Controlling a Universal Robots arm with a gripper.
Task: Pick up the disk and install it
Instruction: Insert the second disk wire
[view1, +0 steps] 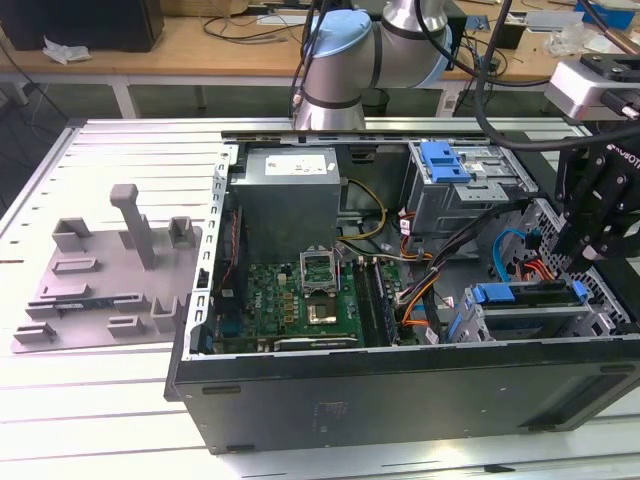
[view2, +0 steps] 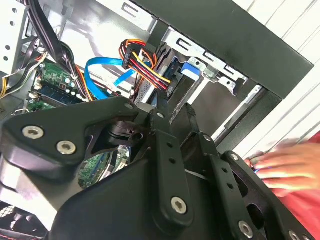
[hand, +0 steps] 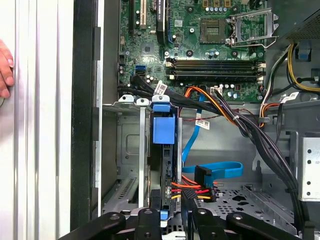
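One arm: gripper (view1: 600, 225) poised over the computer case (view1: 400, 385) — fingers part open
Disk (hand: 163, 131): upright in its bay
Hand (hand: 6, 70): outside the case

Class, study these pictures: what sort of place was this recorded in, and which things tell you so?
Probably a robotics lab or electronics workshop. An open computer case lies on a metal bench with its motherboard exposed, a robot arm reaches over it, and wooden worktables strewn with cables stand behind.
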